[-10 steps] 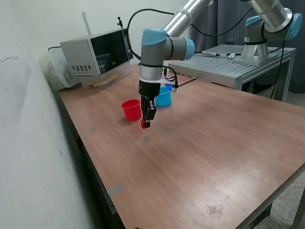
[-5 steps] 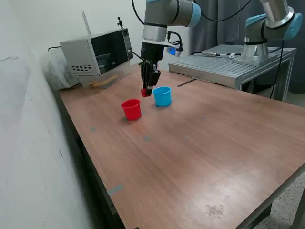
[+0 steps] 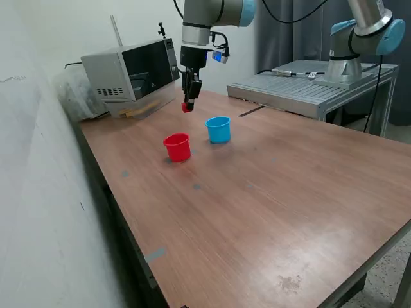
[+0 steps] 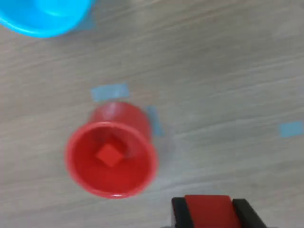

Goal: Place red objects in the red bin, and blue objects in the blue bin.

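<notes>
The gripper (image 3: 187, 106) hangs high above the wooden bench (image 3: 270, 205), its fingers (image 4: 179, 212) pinching a small red cube (image 4: 209, 211) between them; in the exterior view the cube shows as a red spot at the fingertips, above the bench's far part near the microwave (image 3: 131, 74). The red cup (image 3: 177, 147) stands upright on the bench, nearer the camera than the gripper, and the light blue cup (image 3: 218, 129) stands upright near it, toward the exterior view's right, the two cups apart and not touching. The wrist view looks down into the red cup, where a second red cube (image 4: 110, 155) lies on its floor. Only part of the blue cup's rim shows in that view, and its inside can be seen only in part in either picture. Small patches of pale blue tape (image 4: 109, 91) lie flat on the bench just beside the red cup, and another patch (image 4: 290, 128) lies well apart from it.
</notes>
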{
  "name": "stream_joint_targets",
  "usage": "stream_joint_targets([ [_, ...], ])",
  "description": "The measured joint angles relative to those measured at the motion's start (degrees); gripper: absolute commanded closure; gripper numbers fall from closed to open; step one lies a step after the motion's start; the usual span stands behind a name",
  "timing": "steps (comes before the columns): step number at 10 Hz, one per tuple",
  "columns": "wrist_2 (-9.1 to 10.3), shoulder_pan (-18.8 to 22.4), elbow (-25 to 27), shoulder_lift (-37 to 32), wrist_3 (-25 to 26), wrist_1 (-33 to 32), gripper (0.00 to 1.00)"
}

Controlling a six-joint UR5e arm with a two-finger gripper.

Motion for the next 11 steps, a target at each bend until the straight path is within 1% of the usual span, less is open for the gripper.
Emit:
stream_joint_targets([
  [2,0.06,-1.8,0.5,0.0,-0.9,0.0,1.0],
  [4,0.1,-2.6,0.3,1.2,-1.3,-0.1,1.0],
  [11,0.18,-3.1,-3.0,7.0,-1.5,-1.6,1.0],
])
